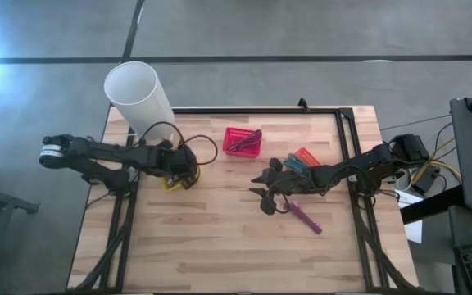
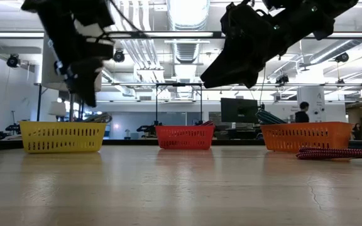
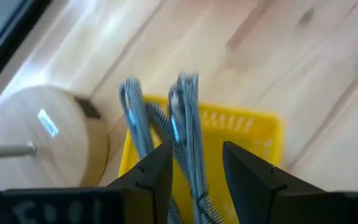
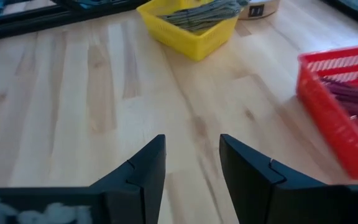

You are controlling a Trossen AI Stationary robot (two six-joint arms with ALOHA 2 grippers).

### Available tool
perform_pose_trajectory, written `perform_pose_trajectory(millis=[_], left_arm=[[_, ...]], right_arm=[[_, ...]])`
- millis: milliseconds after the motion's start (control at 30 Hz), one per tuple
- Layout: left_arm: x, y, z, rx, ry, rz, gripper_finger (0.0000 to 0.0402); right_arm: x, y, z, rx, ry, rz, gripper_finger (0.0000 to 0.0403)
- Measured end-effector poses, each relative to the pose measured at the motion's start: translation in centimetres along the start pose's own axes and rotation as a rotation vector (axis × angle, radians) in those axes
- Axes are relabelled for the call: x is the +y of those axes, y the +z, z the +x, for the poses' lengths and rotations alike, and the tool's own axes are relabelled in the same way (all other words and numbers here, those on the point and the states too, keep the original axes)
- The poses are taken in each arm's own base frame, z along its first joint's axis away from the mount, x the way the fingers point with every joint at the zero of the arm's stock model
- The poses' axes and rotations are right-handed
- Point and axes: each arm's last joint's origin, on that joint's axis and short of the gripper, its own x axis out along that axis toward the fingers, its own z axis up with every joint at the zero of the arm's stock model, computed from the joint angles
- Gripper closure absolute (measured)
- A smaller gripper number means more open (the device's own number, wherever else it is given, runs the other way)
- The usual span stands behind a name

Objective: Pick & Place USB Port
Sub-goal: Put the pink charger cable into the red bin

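A yellow basket (image 1: pixel 173 179) (image 3: pixel 253 134) stands near the table's left edge. My left gripper (image 1: pixel 179 168) (image 3: pixel 194 158) hangs over it, open. A grey braided cable bundle (image 3: pixel 185 118) rises from the basket between its fingers. My right gripper (image 1: pixel 262 192) (image 4: pixel 191 155) is open and empty above bare wood at mid-table. A magenta cable (image 1: pixel 306 217) (image 2: pixel 338 152) lies flat on the table just right of it. A purple cable bundle lies in the red basket (image 1: pixel 242 142) (image 4: pixel 347 118). My left gripper reaches down over the yellow basket from above, and the grey cable bundle's folded part (image 3: pixel 188 162) passes between its fingers. The gap is wider than the bundle. The bundle runs close along one finger (image 3: pixel 157 171); I cannot tell whether it touches.
An orange basket (image 1: pixel 303 156) (image 2: pixel 307 136) sits partly under the right arm. A white cylinder (image 1: pixel 138 94) on a round wooden base (image 3: pixel 48 137) stands at the far left corner beside the yellow basket. Bare wood (image 1: pixel 220 238) spreads across the table's near half.
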Motion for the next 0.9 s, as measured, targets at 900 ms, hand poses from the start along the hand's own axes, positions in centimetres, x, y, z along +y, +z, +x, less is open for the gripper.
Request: perform_pose_trajectory(millis=[900], left_arm=[[-4.0, 1.7, -0.6, -0.419, -0.279, 0.107, 0.0264]], right_arm=[[2.3, -1.6, -2.0, 0.301, 0.043, -0.002, 0.0246]])
